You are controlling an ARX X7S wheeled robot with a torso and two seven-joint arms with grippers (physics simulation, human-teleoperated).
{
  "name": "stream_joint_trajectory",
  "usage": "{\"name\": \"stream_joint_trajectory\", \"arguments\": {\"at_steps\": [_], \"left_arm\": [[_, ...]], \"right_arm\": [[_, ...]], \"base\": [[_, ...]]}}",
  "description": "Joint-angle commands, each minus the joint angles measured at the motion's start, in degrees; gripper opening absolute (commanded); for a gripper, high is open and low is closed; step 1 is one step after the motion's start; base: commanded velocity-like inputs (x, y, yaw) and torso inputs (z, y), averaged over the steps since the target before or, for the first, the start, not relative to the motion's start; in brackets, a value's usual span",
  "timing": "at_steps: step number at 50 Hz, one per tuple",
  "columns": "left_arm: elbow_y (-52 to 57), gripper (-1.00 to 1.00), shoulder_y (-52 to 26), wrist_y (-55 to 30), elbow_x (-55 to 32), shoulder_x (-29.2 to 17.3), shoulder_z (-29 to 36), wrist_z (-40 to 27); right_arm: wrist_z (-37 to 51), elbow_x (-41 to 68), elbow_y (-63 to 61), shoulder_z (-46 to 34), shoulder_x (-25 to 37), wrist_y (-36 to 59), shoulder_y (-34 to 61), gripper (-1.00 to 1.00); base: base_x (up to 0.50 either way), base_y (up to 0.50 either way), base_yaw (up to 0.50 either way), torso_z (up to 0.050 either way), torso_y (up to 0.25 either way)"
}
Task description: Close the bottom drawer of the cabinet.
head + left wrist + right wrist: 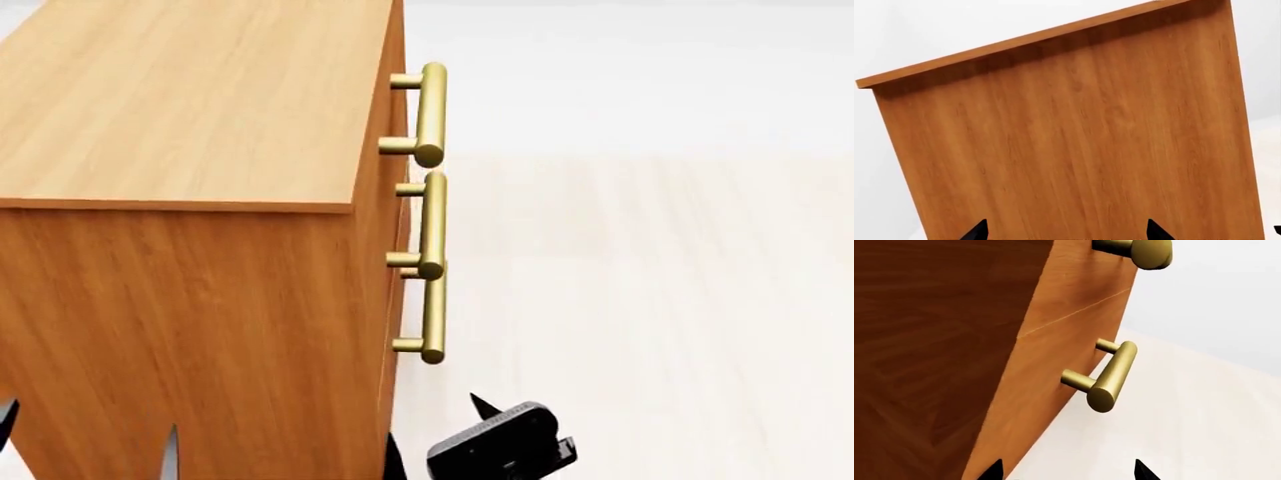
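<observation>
Right tool (1066,471) hung open and empty below the bottom drawer's (1054,385) brass handle (1111,377); left tool (1066,231) likewise, facing the cabinet (187,300) side. Advise a flat, square push on the drawer front.

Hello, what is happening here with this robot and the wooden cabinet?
A two-armed robot stands at the side of an orange-brown cabinet with three brass-handled drawers. Nothing is held. The right gripper is open, near the cabinet's front corner, below the bottom drawer's handle. The left gripper is also open, facing the plain side panel. In the head view, the bottom drawer looks about level with the two above, so it seems nearly or fully closed; I cannot be certain from this angle.
</observation>
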Motion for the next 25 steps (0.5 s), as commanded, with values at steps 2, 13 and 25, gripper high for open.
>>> {"name": "stream_joint_trajectory", "arguments": {"at_steps": [2,13,25], "left_arm": [[-0.5,1.0,-0.1,0.3,0.1,-0.1,0.5,-0.2],[-1.0,1.0,-0.2,0.6,0.2,-0.1,1.1,-0.3],[-0.1,1.0,-0.1,0.7,0.8,-0.9,0.6,-0.9]], "right_arm": [[-6.3,1.7,-12.1,-5.1,0.6,5.3,-0.5,1.0],[-8.0,1.4,-16.8,-6.9,1.7,8.7,0.9,1.0],[0.4,0.2,-9.6,-2.9,1.7,0.3,0.6,1.0]], "base": [[0.0,0.0,0.0,0.0,0.0],[0.0,0.0,0.0,0.0,0.002],[0.0,0.0,0.0,0.0,0.003]]}}
